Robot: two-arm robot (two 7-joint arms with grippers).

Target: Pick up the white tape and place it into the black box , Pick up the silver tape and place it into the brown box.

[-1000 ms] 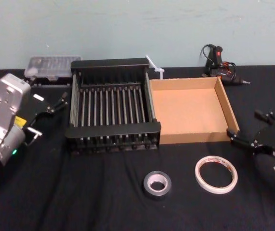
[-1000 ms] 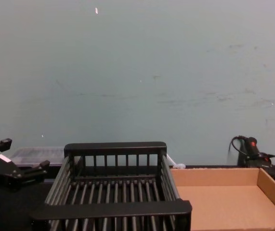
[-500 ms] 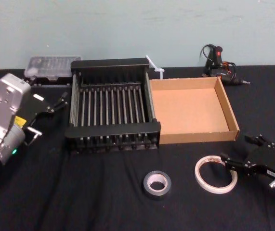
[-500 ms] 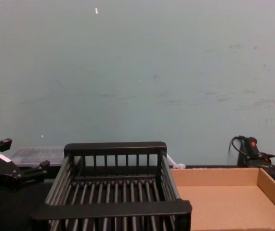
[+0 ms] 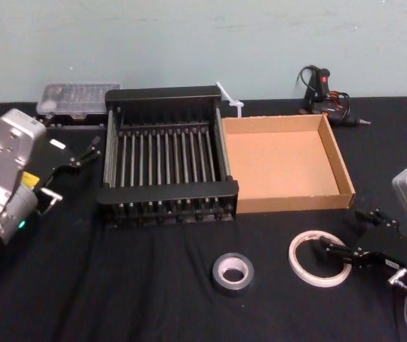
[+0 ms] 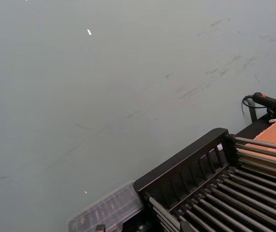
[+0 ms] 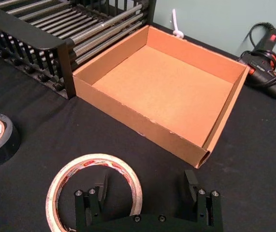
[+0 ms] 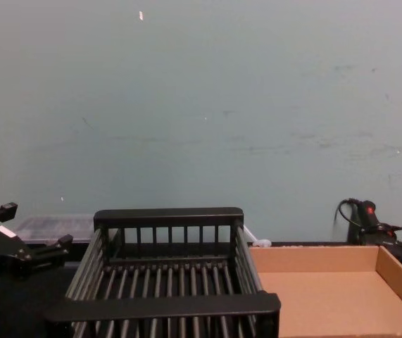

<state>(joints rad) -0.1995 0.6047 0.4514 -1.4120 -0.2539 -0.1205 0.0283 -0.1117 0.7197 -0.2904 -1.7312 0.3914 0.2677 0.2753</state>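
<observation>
White tape (image 5: 320, 258): a thin, flat ring with a wide hollow centre, lying face-up on the black cloth of the counter (image 5: 153, 299), in front of the brown box (image 5: 284, 164) and to the right of the silver tape (image 5: 232, 273). Its band is narrow and pale, with reddish marks along the inner face; judged light and somewhat flexible, so it may flatten or skid on the cloth if squeezed hard. The likeliest hold is across the band on its near-right arc, one finger inside the hollow and one outside. Right pincer (image 7: 145, 193): hovers low at that arc, fingers spread apart and holding nothing; in the right wrist view one finger (image 7: 98, 192) stands over the ring's hollow and the other clear of it. Silver tape: a smaller, taller, thick-walled dark grey roll with a pale inner ring, stiff in appearance and probably heavier for its size; its upright outer wall offers a firmer hold. Black box (image 5: 166, 160): rigid, with slatted bars and thick flat rims, touching the left wall of the brown box, which is shallow matte cardboard with low walls; both are without contents. Left pincer (image 5: 71, 158): parked left of the black box, fingers apart, holding nothing.
</observation>
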